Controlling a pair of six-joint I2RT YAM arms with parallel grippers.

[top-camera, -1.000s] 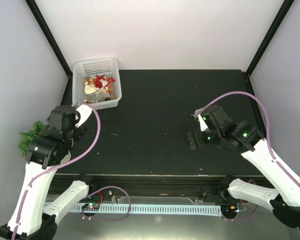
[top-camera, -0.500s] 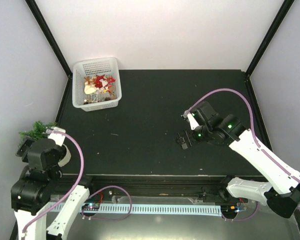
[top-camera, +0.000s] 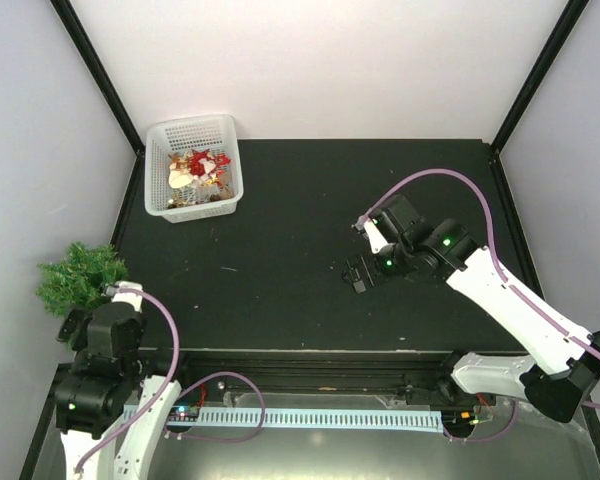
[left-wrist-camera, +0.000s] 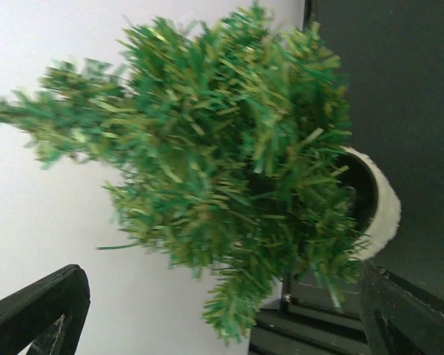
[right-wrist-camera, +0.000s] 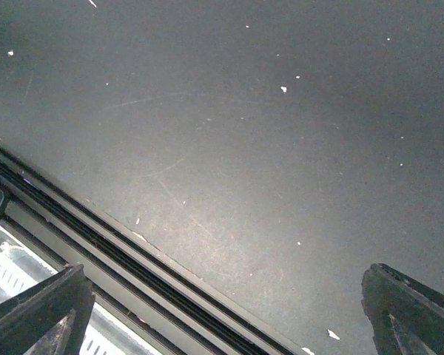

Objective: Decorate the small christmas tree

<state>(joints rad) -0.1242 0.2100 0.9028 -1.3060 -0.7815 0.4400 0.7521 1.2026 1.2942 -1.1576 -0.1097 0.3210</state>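
Observation:
The small christmas tree (top-camera: pixel 80 275), bushy and dark green, stands at the table's left edge against the wall. In the left wrist view the tree (left-wrist-camera: pixel 222 140) fills the frame, with its whitish round pot (left-wrist-camera: pixel 381 214) at the right. My left gripper (left-wrist-camera: pixel 222 325) is open and empty just short of the tree, its fingers (left-wrist-camera: pixel 37 310) spread wide. In the top view it sits near the table's front left corner (top-camera: pixel 85 318). My right gripper (top-camera: pixel 358 275) is open and empty, high over the bare black table (right-wrist-camera: pixel 229 133) right of centre; it also shows in the right wrist view (right-wrist-camera: pixel 222 318).
A white mesh basket (top-camera: pixel 225 135) holding several red, white and gold ornaments (top-camera: pixel 195 168) stands at the back left. Black frame posts rise at the back corners. The table's front rail (right-wrist-camera: pixel 96 244) lies well in front of my right gripper.
My left arm has drawn back from beside the basket to the front left corner, uncovering the tree. My right gripper has moved left toward the table's middle.

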